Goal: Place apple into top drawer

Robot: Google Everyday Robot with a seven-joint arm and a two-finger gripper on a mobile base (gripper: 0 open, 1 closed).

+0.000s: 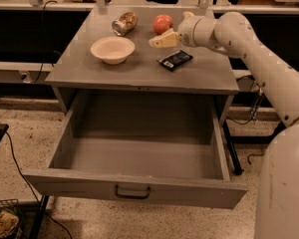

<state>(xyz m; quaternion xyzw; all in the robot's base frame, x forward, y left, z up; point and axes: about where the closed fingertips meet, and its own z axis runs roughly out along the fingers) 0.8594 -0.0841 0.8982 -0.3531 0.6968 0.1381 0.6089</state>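
Jaws just beside apple [163, 23], arm [249, 51] outstretched over tabletop [139, 71]

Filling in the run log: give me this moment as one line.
phase: pre-grasp | gripper: over tabletop, close beside apple | apple: on tabletop, not held | top drawer: open, nothing inside

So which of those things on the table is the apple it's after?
Look at the grey table above the open drawer, along its far edge. The apple sits right of the tipped metal can, just beyond the gripper. It is the only round, red-orange thing there.
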